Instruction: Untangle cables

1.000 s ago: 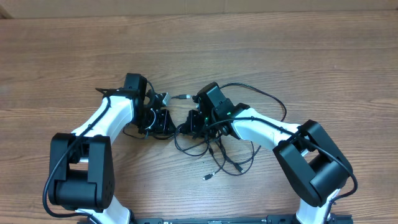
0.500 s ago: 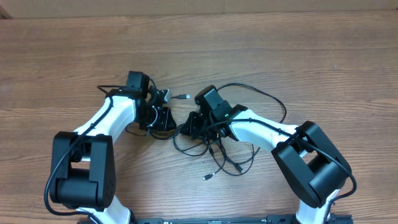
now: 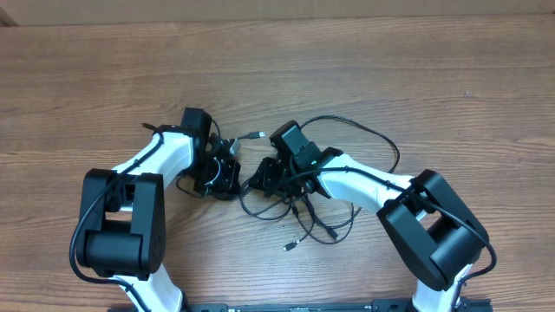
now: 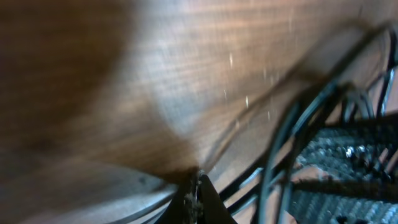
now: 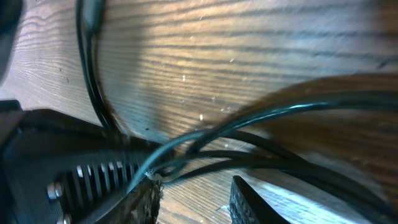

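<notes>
Arms bent in toward each other over a heap of black cables (image 3: 290,201) on the wooden worktop (image 3: 390,69).
Left arm (image 3: 156,160) and right arm (image 3: 364,180) both reach low to the middle, wrists nearly meeting. Left end effector (image 4: 198,198) is squeezed tight; the blur hides whether it pinches a cable. Right end effector (image 5: 194,198) is partly open, with cables crossing the gap but not squeezed.

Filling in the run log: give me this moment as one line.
left tool: shut beside cables | right tool: open over cables | cables: tangled on table
</notes>
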You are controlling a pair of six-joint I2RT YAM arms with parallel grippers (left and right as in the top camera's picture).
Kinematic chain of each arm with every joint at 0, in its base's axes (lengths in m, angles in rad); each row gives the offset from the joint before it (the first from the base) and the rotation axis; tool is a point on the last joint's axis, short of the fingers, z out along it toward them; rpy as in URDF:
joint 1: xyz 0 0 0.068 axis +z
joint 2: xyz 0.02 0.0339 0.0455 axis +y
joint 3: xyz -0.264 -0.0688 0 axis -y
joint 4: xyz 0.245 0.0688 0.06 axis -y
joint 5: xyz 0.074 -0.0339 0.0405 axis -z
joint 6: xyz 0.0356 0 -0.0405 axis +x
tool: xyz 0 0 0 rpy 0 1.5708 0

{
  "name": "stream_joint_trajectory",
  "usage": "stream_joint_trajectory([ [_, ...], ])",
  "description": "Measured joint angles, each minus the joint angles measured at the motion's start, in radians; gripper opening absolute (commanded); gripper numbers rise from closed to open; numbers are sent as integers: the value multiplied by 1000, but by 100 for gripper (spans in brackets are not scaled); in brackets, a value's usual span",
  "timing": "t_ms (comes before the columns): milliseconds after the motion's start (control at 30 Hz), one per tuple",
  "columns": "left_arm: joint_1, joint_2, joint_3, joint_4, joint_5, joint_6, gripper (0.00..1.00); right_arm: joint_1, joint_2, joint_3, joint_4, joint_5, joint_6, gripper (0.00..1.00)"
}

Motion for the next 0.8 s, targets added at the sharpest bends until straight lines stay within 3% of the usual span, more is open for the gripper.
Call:
stream_joint_trajectory([
  [467, -8, 2, 0, -43, 103, 60, 4, 17, 0, 0, -32, 33, 45, 34],
  [800, -8, 2, 0, -29, 116, 62, 4, 17, 0, 0, -31, 33, 49, 11],
])
